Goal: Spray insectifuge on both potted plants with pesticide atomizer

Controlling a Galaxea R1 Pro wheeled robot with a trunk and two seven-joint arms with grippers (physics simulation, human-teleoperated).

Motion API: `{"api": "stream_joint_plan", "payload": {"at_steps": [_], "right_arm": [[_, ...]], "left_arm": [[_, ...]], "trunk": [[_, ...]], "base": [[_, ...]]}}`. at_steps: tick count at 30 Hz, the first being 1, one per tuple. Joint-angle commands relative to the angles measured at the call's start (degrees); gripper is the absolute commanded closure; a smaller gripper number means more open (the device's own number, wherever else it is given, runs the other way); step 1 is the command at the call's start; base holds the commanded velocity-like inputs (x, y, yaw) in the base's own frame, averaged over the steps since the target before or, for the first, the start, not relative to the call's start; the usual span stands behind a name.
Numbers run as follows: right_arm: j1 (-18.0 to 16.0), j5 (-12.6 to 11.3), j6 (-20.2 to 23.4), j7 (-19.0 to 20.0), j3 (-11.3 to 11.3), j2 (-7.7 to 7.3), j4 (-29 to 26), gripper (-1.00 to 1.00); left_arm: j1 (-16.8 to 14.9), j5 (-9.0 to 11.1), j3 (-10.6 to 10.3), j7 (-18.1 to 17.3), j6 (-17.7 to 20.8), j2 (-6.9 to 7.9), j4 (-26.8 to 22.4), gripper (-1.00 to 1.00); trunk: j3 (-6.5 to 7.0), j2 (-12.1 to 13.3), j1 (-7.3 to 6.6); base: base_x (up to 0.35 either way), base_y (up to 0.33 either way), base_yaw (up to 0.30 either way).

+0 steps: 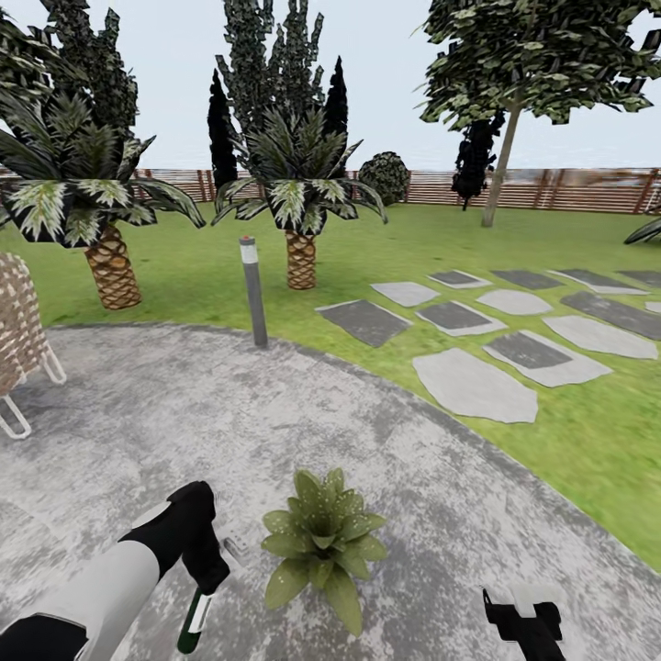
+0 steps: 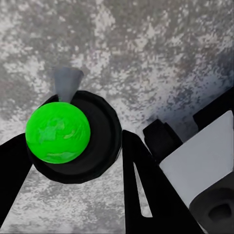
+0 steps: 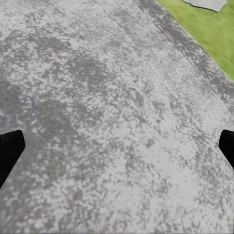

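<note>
Grey mottled stone patio (image 1: 184, 413) spreads under the robot, edged by grass (image 1: 569, 431) with stepping stones (image 1: 473, 386), two palms (image 1: 298, 193), a grey post (image 1: 252, 289) and a slatted fence (image 1: 551, 188) behind. One potted plant (image 1: 321, 542), its pointed green leaves dotted with whitish specks of insectifuge (image 1: 347, 507), sits on the patio between the arms. Just beside it, the left gripper (image 1: 204, 588) clamps the pesticide atomizer (image 1: 193, 624), a dark bottle hanging low over the stone; the left wrist view shows its top bright green (image 2: 57, 131) between the black fingers (image 2: 141, 185). The right gripper (image 1: 523, 620) hangs over bare patio with its fingers (image 3: 9, 151) spread wide, holding nothing
</note>
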Motion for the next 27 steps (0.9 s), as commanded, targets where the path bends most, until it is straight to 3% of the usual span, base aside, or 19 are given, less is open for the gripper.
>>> {"api": "stream_joint_plan", "payload": {"at_steps": [1,12,21,27], "right_arm": [[-0.1,0.6,-0.3,-0.2,-0.3,0.05,0.1,-1.00],[-0.1,0.6,-0.3,-0.2,-0.3,-0.01,0.1,-1.00],[-0.1,0.6,-0.3,-0.2,-0.3,-0.01,0.1,-1.00],[-0.1,0.6,-0.3,-0.1,-0.3,0.01,0.1,-1.00]], "left_arm": [[0.0,-0.2,-0.1,0.1,0.4,-0.04,-0.1,1.00],[0.0,0.4,0.2,0.3,0.4,-0.34,-0.1,1.00],[0.0,0.2,0.2,0.4,0.4,-0.27,-0.1,1.00],[0.0,0.0,0.3,0.4,0.5,-0.12,-0.1,1.00]], "trunk": [[-0.05,0.0,-0.01],[-0.05,0.0,-0.01],[-0.05,0.0,-0.01],[-0.05,0.0,-0.01]], "base": [[0.000,0.000,0.265],[0.060,-0.144,0.061],[0.061,-0.253,0.258],[0.001,-0.061,0.276]]}}
